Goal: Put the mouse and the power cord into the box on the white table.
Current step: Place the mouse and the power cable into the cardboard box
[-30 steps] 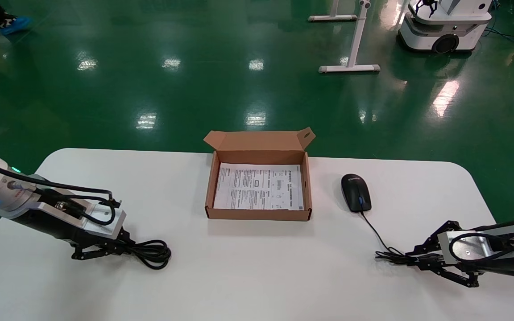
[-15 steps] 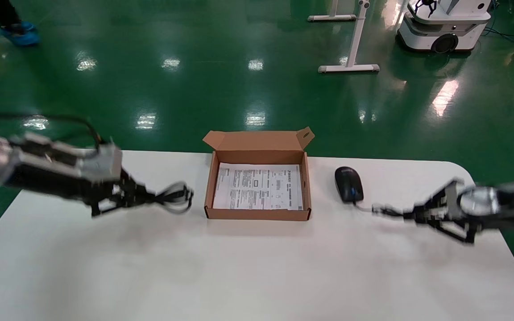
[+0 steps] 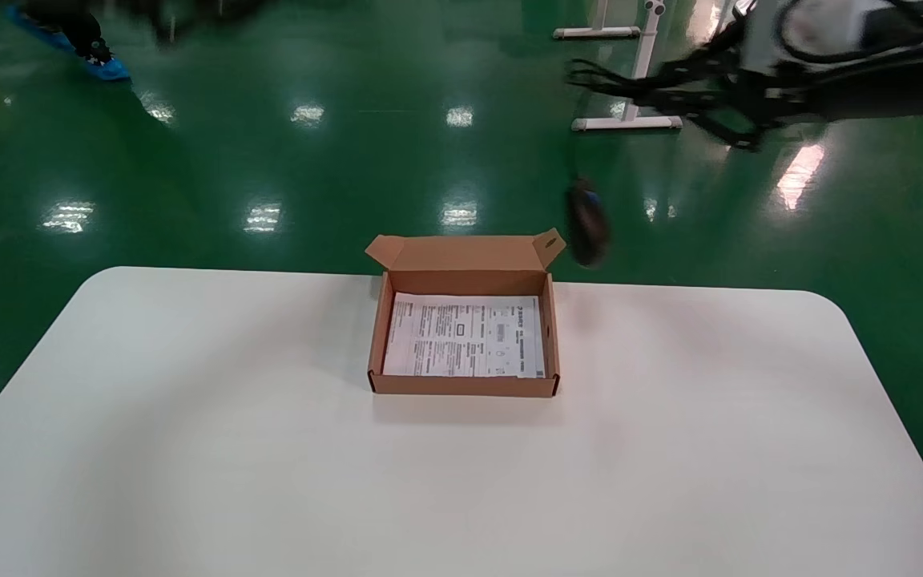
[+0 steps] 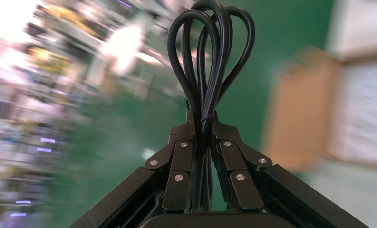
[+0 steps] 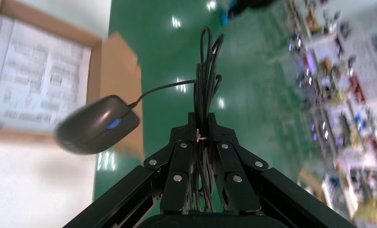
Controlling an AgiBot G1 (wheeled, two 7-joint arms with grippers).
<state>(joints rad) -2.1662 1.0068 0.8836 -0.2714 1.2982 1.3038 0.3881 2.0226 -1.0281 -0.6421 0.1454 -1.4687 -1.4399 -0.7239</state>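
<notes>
Both items lifted, neither yet packed. Small black oval mouse [image 3: 586, 221] with blue scroll wheel dangling by its thin bundled cable just beyond the far right corner of the shallow brown cardboard box [image 3: 463, 385], cable clenched in the right gripper [image 5: 201, 137] high above. Thick black coiled power cord [image 4: 209, 61] clamped in the left gripper [image 4: 203, 124], up beyond the box's left. Inside the box only a white printed sheet [image 3: 465, 335]; lowering both in remains, on the large white table [image 3: 189, 449].
</notes>
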